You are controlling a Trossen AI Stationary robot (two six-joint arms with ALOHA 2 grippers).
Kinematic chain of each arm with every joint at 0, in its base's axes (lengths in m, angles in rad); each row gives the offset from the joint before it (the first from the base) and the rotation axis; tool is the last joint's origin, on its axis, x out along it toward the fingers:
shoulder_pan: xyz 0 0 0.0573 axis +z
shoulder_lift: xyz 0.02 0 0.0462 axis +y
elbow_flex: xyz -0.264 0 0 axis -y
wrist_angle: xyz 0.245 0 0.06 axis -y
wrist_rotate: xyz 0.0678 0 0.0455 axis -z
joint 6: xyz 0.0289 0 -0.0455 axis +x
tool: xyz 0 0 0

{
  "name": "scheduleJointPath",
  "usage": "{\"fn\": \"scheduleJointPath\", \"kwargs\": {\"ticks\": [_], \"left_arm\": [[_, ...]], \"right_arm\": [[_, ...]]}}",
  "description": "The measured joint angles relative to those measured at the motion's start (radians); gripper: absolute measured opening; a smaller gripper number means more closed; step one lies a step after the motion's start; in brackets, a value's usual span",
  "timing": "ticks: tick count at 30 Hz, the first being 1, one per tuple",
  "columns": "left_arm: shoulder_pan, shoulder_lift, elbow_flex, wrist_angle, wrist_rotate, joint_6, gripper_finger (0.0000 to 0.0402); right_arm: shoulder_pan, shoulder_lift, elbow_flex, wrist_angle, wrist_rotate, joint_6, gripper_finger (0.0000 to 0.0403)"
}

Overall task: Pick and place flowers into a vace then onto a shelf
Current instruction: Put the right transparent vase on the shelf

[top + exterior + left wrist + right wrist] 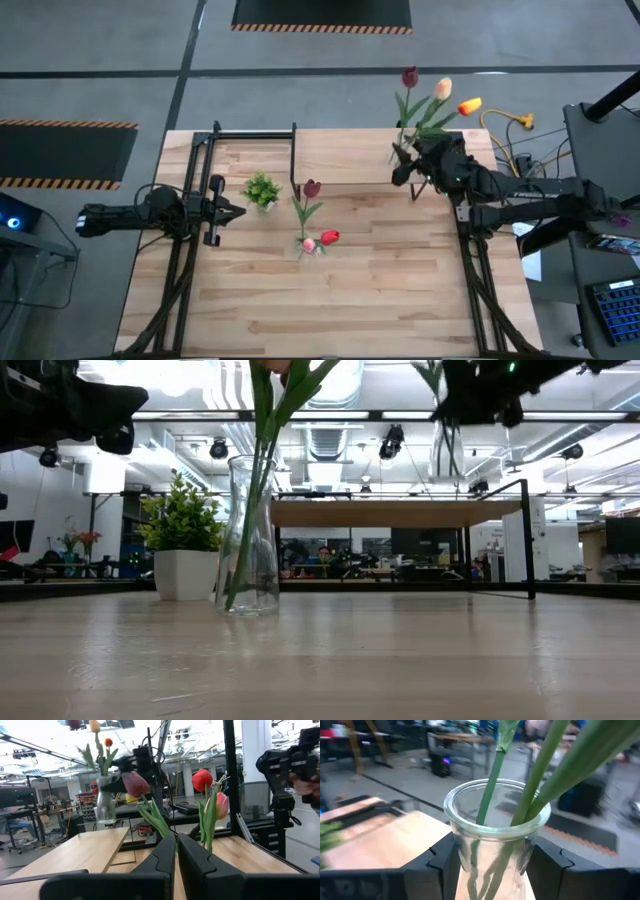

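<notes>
Right gripper [490, 860] clamps a glass vase [496, 827] holding flowers [438, 100], raised above the shelf [340, 155]. Left gripper [232, 211] is closed and empty, beside a second vase [250, 535].

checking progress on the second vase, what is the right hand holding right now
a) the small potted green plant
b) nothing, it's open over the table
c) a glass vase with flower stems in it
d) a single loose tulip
c: in the right wrist view the right hand has its fingers on either side of a clear glass vase with green flower stems standing in it.
</notes>
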Motion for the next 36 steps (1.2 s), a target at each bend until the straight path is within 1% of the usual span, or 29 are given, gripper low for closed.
{"fn": "scheduleJointPath", "kwargs": {"ticks": [2, 5, 9, 12, 16, 19, 25, 29, 33, 36], "left_arm": [[0.0, 0.0, 0.0, 0.0, 0.0, 0.0, 0.0003], [0.0, 0.0, 0.0, 0.0, 0.0, 0.0, 0.0003], [0.0, 0.0, 0.0, 0.0, 0.0, 0.0, 0.0003], [0.0, 0.0, 0.0, 0.0, 0.0, 0.0, 0.0003], [0.0, 0.0, 0.0, 0.0, 0.0, 0.0, 0.0003], [0.0, 0.0, 0.0, -0.002, 0.0, 0.0, 0.0003], [0.0, 0.0, 0.0, -0.012, 0.0, 0.0, 0.0003], [0.0, 0.0, 0.0, -0.014, 0.0, 0.0, 0.0003], [0.0, 0.0, 0.0, -0.015, 0.0, 0.0, 0.0003], [0.0, 0.0, 0.0, -0.015, 0.0, 0.0, 0.0003]], "right_arm": [[-0.049, 0.001, -0.021, -0.004, -0.009, 0.031, 0.0168], [-0.12, 0.001, -0.044, 0.0, -0.058, 0.058, 0.0168], [-0.184, 0.013, -0.058, 0.0, -0.126, 0.074, 0.0168], [-0.205, 0.029, -0.065, 0.007, -0.151, 0.074, 0.0168], [-0.218, 0.044, -0.067, 0.015, -0.158, 0.071, 0.017], [-0.218, 0.047, -0.067, 0.015, -0.158, 0.072, 0.0178], [-0.218, 0.045, -0.067, 0.012, -0.158, 0.067, 0.0212], [-0.218, 0.042, -0.068, 0.011, -0.158, 0.067, 0.0243], [-0.217, 0.011, -0.069, 0.004, -0.161, 0.064, 0.0281], [-0.218, -0.032, -0.069, -0.005, -0.191, 0.04, 0.0306]]}}
